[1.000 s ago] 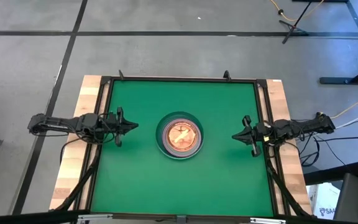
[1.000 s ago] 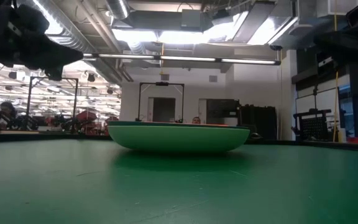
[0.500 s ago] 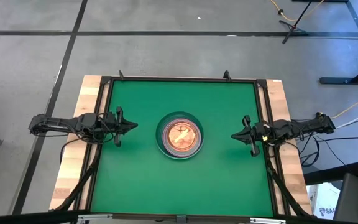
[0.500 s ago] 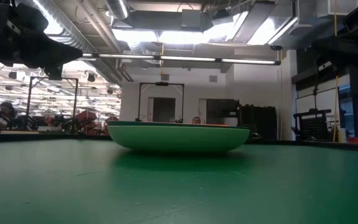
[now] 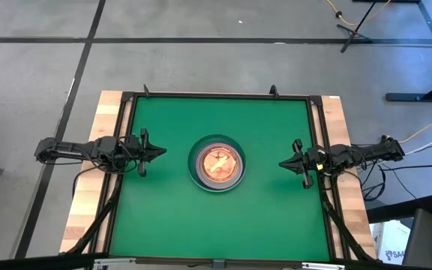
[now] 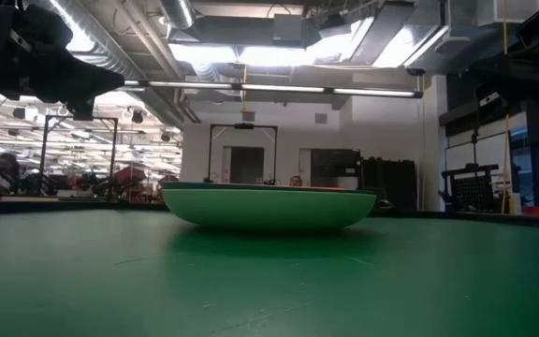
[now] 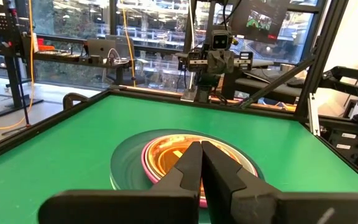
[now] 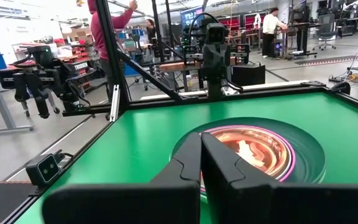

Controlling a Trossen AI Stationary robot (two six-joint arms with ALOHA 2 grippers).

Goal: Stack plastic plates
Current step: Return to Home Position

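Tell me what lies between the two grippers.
High view: only the stack of plates lies between the left gripper and the right gripper, bare green mat either side.

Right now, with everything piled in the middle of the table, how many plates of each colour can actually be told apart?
light green plate: 1
dark green plate: 1
pink plate: 1
amber plate: 1
Total: 4 told apart; any other plates nested between these are hidden.
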